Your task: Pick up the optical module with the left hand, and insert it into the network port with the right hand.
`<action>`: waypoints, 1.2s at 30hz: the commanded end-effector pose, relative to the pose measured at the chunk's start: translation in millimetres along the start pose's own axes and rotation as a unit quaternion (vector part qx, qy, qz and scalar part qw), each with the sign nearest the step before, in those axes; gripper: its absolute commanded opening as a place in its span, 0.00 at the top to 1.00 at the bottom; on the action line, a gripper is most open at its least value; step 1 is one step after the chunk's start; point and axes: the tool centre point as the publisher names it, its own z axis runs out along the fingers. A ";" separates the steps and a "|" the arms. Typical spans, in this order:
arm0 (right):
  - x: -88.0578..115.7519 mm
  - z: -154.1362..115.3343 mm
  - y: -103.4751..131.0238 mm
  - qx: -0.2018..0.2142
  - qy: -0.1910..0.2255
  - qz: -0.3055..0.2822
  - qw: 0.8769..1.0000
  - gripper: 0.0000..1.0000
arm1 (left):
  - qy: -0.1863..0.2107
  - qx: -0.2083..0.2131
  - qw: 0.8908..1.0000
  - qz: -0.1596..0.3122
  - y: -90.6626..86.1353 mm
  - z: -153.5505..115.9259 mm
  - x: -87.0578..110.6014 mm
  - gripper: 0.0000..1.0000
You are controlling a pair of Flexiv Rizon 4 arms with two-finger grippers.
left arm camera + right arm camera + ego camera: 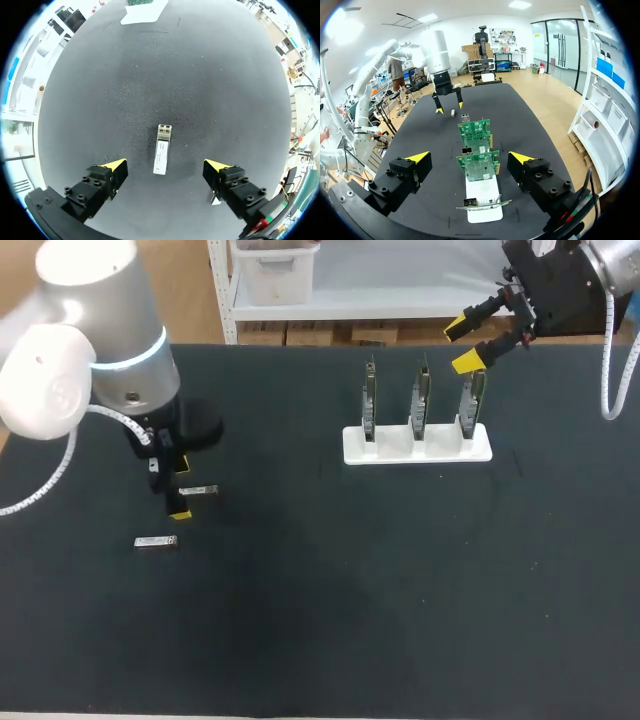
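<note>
Claws on both arms stand wide open and hold nothing. The left claw [168, 492] hangs low over the dark table [400, 600], pointing down with its yellow tips well apart. In its wrist view the optical module [161, 150], a slim silver bar with a metal end, lies flat on the table in the gap between the two fingers [112, 172]. It sits slightly ahead of their tips, touches neither, and its length runs straight away from the claw. In the head view this module shows just beside the claw, on the side toward the table's middle. A second silver module [156, 542] lies flat close by on the robot's side of the claw, apart from the first.

The right claw [461, 345] is raised above the far part of the table and tilted down toward a white stand [417, 448]. The stand holds three green circuit boards [479, 165] upright in a row. In the right wrist view the stand and boards lie ahead of and below the claw, in line with the gap between its fingers, and touch neither. A metal network port [466, 150] sits at the edge of the middle board, and the nearest board stands just under the claw.
</note>
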 end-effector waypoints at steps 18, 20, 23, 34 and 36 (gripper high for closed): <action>0.1 0.2 0.3 0.001 -0.001 0.000 1.000 0.00 | 0.007 0.026 0.999 0.029 3.5 5.1 -6.2 0.00; 0.1 0.2 0.3 0.001 -0.001 0.000 1.000 0.00 | 0.005 0.025 0.999 0.028 4.3 5.1 -7.8 0.00; 0.1 0.2 0.3 0.001 -0.001 0.000 1.000 0.00 | 0.005 0.025 0.999 0.030 4.8 5.2 -9.5 0.00; 0.1 0.2 0.3 0.001 -0.001 0.000 1.000 0.00 | 0.012 0.030 0.999 0.035 2.8 6.7 -8.1 1.00; 0.1 0.2 0.3 0.001 -0.001 0.000 1.000 0.00 | 0.014 0.029 0.999 0.035 2.6 6.7 -7.5 1.00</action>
